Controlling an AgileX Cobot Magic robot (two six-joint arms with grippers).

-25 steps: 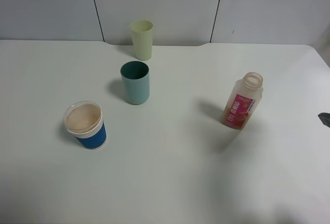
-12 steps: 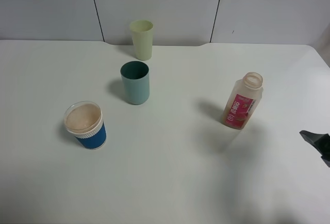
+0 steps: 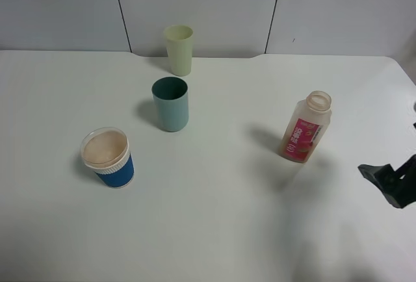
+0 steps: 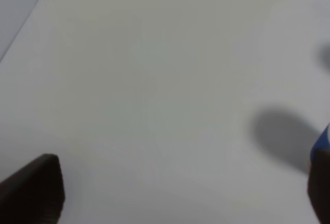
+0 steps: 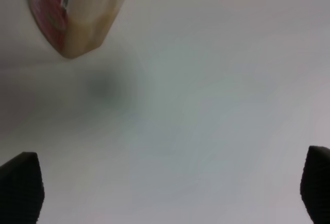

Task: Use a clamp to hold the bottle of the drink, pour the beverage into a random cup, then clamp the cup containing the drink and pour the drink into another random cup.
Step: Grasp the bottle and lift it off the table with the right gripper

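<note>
The bottle of the drink (image 3: pixel 306 128) stands upright right of the table's centre, pale peach with a pink-red label. Its base (image 5: pixel 72 12) shows in the right wrist view. The right clamp (image 3: pixel 386 182) reaches in from the right edge, well short of the bottle. Its jaws (image 5: pixel 167 185) stand open with nothing between them. The blue-and-white cup (image 3: pixel 108 157) sits at the left front, and a sliver of it (image 4: pixel 323 142) shows in the left wrist view. The teal tumbler (image 3: pixel 170 104) stands behind it. The left clamp (image 4: pixel 178 190) is open over bare table.
A pale yellow-green tumbler (image 3: pixel 179 49) stands at the back near the wall. The white table (image 3: pixel 221 217) stretches wide between the cups and the bottle. The left arm does not show in the high view.
The right clamp has come further into the high view from the right edge, moving left toward the bottle. Bottle and cups have not moved.
</note>
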